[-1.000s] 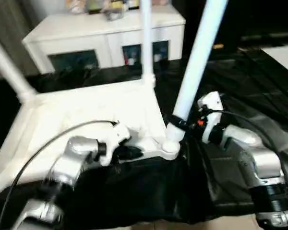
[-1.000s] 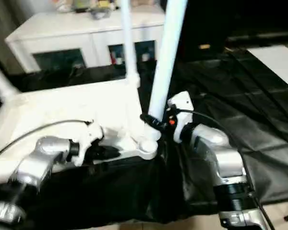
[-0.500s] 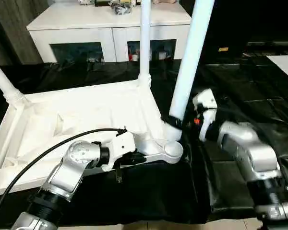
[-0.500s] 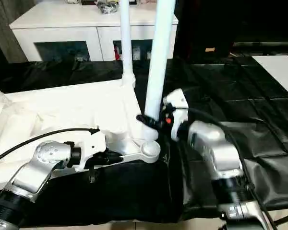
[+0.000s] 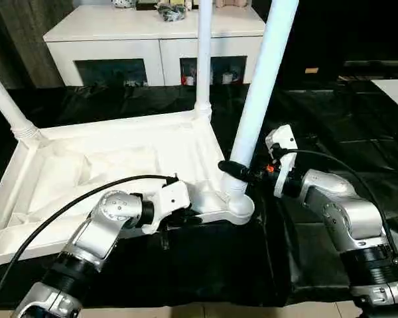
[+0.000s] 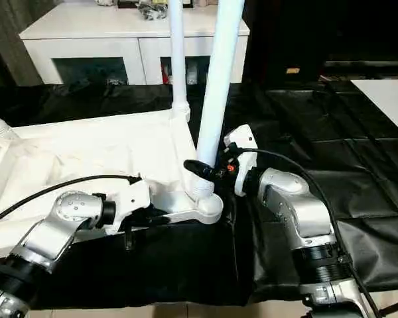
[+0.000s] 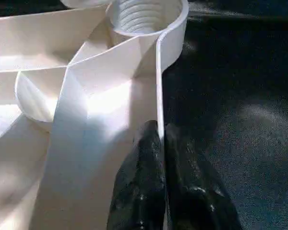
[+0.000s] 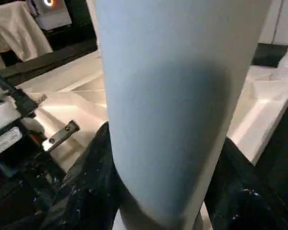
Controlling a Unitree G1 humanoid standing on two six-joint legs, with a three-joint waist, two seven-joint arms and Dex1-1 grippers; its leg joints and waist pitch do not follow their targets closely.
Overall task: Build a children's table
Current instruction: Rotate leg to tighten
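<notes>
On the black sheet (image 5: 331, 132) that covers the floor lies one white tabletop (image 5: 119, 165), underside up, with two legs in view standing from its corners — one at the far left (image 5: 6, 99), one at the far right (image 5: 203, 59); a third, at the near right corner but not yet in its socket, leans slightly and rises out of the picture. Behind stands one white cabinet (image 5: 152, 40) with dark glass doors.

Two silver arms reach in from below. The left gripper (image 7: 161, 143) lies low and level along the tabletop's near rim, just beside the near right corner socket (image 5: 239, 205); its two black fingers (image 7: 139, 191) are pressed together, pinching the thin edge of that rim. The right gripper (image 6: 198, 168) comes in from the right, forearm bent inward, its fingers clasped around the base of the third leg, just above the socket.
</notes>
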